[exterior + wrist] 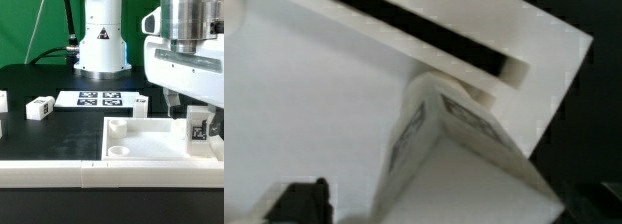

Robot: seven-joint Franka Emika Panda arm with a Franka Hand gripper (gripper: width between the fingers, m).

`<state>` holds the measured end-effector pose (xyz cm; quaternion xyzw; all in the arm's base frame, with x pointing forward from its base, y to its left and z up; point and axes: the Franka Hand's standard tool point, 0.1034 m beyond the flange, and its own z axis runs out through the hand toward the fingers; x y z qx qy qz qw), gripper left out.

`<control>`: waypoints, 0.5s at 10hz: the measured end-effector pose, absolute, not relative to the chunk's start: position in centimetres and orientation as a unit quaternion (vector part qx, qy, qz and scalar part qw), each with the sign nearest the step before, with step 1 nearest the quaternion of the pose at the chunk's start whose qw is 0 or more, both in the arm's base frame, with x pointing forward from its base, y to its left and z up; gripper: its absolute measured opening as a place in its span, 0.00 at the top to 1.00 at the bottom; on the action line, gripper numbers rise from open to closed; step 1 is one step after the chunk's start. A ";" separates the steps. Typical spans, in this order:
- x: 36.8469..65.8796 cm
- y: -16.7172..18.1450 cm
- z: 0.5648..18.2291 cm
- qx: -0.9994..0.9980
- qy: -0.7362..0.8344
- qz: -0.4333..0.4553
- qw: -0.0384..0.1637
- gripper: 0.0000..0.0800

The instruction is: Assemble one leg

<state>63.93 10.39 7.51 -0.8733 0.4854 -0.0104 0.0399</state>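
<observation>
A black table (30,75) with a green curtain behind it. In the right middle of the frame the gripper (192,112) is open by the upright leg, at the right part of the white tray panel (150,148).

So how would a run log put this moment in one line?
tool: open by leg | leg: upright at tray corner | spare leg: lying apart

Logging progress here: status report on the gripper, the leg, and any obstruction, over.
Gripper open by the leg. Leg upright at the tray's corner, exterior view's right. No obstruction seen there.
</observation>
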 end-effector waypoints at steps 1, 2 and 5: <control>63.9 10.8 7.5 -0.897 0.440 -0.013 0.038 0.19; 63.8 11.1 7.5 -0.915 0.402 -0.014 0.037 0.19; 63.8 10.9 7.2 -0.972 0.233 -0.024 0.034 0.19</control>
